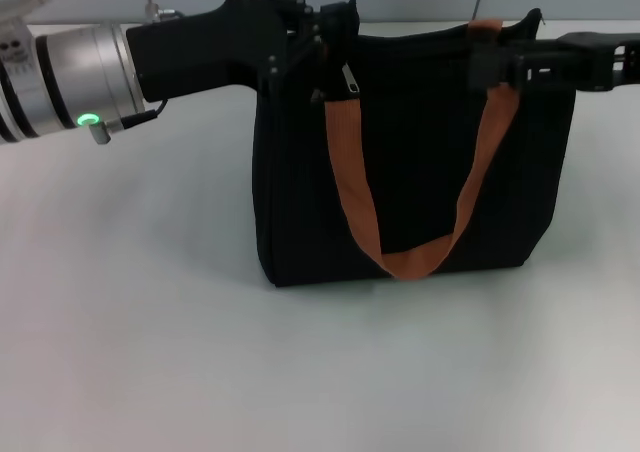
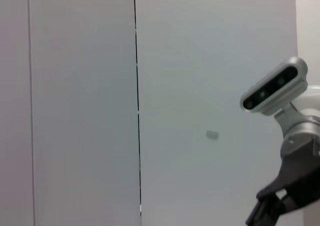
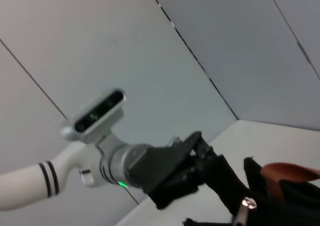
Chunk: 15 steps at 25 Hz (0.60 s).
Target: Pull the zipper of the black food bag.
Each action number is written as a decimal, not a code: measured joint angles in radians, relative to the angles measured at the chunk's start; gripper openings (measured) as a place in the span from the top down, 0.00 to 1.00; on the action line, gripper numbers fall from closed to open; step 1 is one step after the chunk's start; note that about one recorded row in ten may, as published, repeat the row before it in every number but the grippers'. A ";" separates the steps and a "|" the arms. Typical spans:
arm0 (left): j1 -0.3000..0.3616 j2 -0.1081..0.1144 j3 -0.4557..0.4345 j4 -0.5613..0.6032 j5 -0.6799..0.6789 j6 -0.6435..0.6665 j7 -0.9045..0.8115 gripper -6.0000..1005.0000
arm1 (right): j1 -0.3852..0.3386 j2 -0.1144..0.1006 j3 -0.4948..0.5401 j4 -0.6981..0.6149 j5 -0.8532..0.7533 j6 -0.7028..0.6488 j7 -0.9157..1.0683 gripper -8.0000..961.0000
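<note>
The black food bag (image 1: 420,162) stands upright on the white table, with an orange-brown strap (image 1: 350,172) hanging in a loop down its front. The silver zipper pull (image 1: 349,80) hangs at the left end of the top edge. It also shows in the right wrist view (image 3: 243,206). My left gripper (image 1: 335,27) is at the bag's top left corner, just above the pull, and is shut on the black fabric there. The right wrist view shows the same grip (image 3: 202,153). My right gripper (image 1: 492,62) is at the top edge by the strap's right end.
The white table (image 1: 150,322) spreads out in front of and to the left of the bag. A grey panelled wall (image 2: 75,106) stands behind. The right arm's wrist camera (image 2: 275,88) shows in the left wrist view.
</note>
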 joint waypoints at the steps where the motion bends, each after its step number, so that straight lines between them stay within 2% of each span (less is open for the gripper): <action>1: -0.005 0.000 0.000 0.003 0.000 0.000 -0.010 0.97 | 0.000 0.002 -0.010 -0.003 -0.001 0.009 -0.001 0.16; 9: -0.034 -0.004 0.013 -0.002 -0.001 -0.006 -0.027 0.98 | 0.006 0.030 -0.117 -0.051 -0.002 0.079 -0.003 0.16; 15: 0.018 0.004 0.012 0.010 -0.049 0.001 -0.036 0.97 | 0.011 0.041 -0.144 -0.059 0.000 0.111 -0.033 0.16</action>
